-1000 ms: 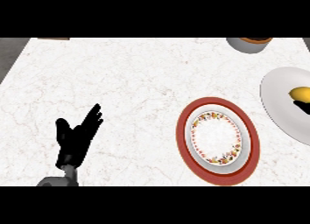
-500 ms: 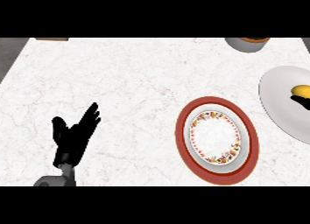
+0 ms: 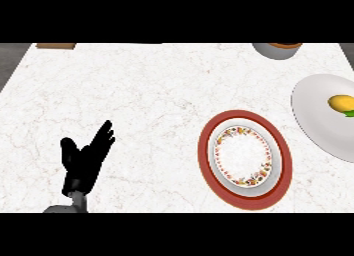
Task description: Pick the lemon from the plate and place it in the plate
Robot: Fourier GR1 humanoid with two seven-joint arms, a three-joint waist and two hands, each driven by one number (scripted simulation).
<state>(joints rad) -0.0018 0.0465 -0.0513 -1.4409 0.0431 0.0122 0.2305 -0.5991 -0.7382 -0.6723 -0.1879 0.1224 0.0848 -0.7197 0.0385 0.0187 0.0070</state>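
Lemon (image 3: 344, 104) sits on the plain white plate (image 3: 320, 125) just right of the red-rimmed patterned plate (image 3: 244, 158), so a right-side reach suits; left hand (image 3: 84, 159) rests well left, fingers straight, right unseen.

Left hand (image 3: 85, 159) rests open at the frame's lower left, fingers straight and pointing up; grey forearm (image 3: 73, 204) below it

Counter (image 3: 150, 100) veined marble, matt; plates look ceramic.
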